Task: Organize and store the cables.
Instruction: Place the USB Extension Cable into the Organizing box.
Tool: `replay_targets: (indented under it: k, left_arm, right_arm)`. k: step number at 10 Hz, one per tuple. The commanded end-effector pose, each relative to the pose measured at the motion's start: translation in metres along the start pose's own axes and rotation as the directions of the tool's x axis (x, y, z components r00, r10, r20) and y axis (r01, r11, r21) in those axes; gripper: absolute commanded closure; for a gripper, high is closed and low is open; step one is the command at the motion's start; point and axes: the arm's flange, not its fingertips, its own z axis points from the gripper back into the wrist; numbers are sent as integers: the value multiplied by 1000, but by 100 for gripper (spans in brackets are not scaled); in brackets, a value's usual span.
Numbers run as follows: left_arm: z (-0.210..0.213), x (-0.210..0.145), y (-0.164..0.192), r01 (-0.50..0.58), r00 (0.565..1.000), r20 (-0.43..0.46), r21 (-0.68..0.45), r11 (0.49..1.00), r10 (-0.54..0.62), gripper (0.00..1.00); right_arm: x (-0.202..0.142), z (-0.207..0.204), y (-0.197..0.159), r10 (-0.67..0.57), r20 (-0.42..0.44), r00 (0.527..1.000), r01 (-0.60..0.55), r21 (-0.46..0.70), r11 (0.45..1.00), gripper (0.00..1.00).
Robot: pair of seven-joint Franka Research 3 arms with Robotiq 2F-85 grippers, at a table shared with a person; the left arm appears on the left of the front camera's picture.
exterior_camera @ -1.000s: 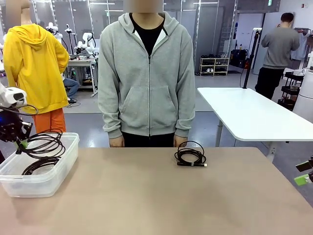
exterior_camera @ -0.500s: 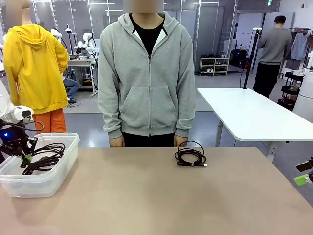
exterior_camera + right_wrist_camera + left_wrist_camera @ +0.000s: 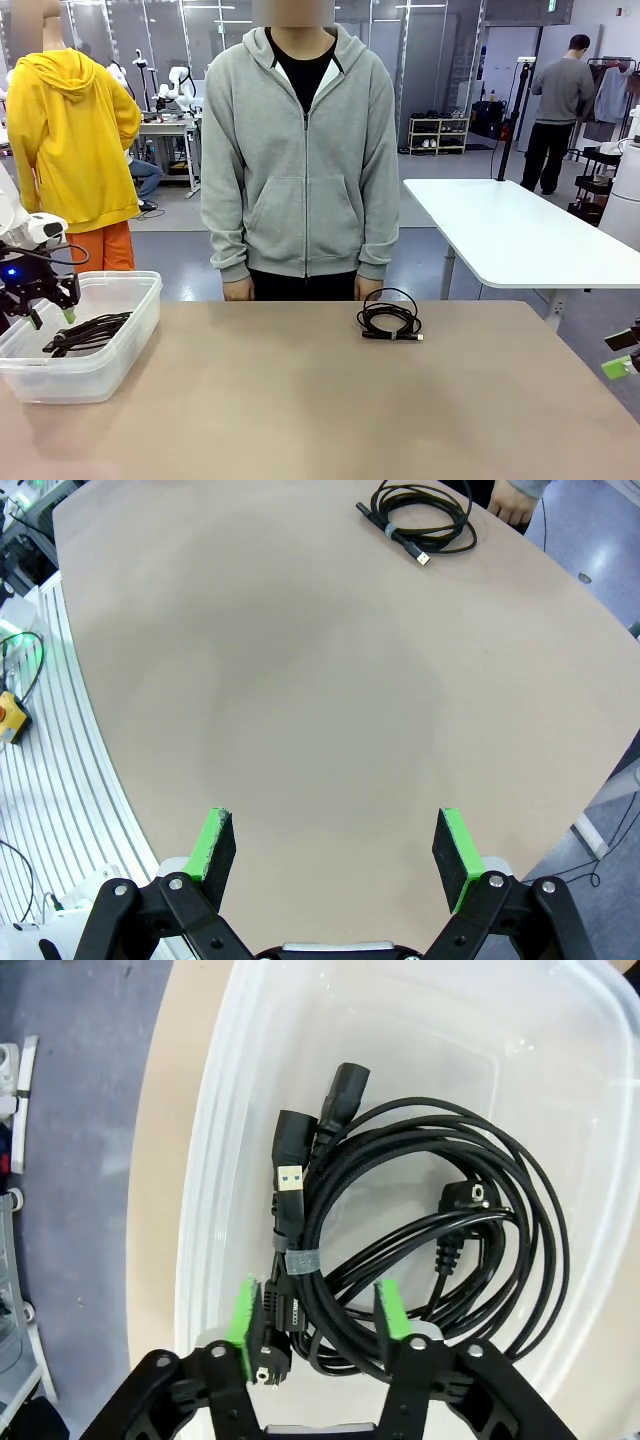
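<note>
Black coiled cables (image 3: 85, 333) lie inside the clear plastic bin (image 3: 118, 352) at the table's left end. The left wrist view looks down on these cables (image 3: 440, 1210), with their plugs bunched near the bin's wall (image 3: 205, 1140). My left gripper (image 3: 50, 313) (image 3: 315, 1310) hangs open just above them and holds nothing. Another coiled cable (image 3: 390, 320) (image 3: 420, 520) rests on the table in front of the person. My right gripper (image 3: 335, 850) (image 3: 620, 355) stands open at the table's right edge, far from that coil.
A person in a grey hoodie stands at the far side, hands (image 3: 238, 290) down by the table edge. The brown tabletop (image 3: 300, 400) stretches bare between the bin and the lone coil. A white table (image 3: 510, 235) stands behind on the right.
My left gripper came down over the bin and opened. The cable coil it held has dropped in and lies flat there. The right arm has not moved.
</note>
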Motion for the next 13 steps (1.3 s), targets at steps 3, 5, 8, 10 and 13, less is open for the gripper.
replay_targets:
  k: [3,5,8,10,13]
  left_arm:
    - [15,-5,-2,17,999,29,-8,1000,-17,0]
    - [26,-11,-5,10,1000,22,-40,999,-9,0]
    - [14,0,-3,6,1000,25,-5,1000,-6,0]
    - [14,0,-3,6,1000,25,-5,1000,-6,0]
    - [14,0,-3,6,1000,25,-5,1000,-6,0]
  right_arm:
    - [2,1,1,-25,12,1000,25,4,1000,0]
    - [2,1,1,-25,12,1000,25,4,1000,0]
    - [2,1,1,-25,12,1000,25,4,1000,0]
    - [2,1,1,-25,12,1000,25,4,1000,0]
    - [2,1,1,-25,12,1000,25,4,1000,0]
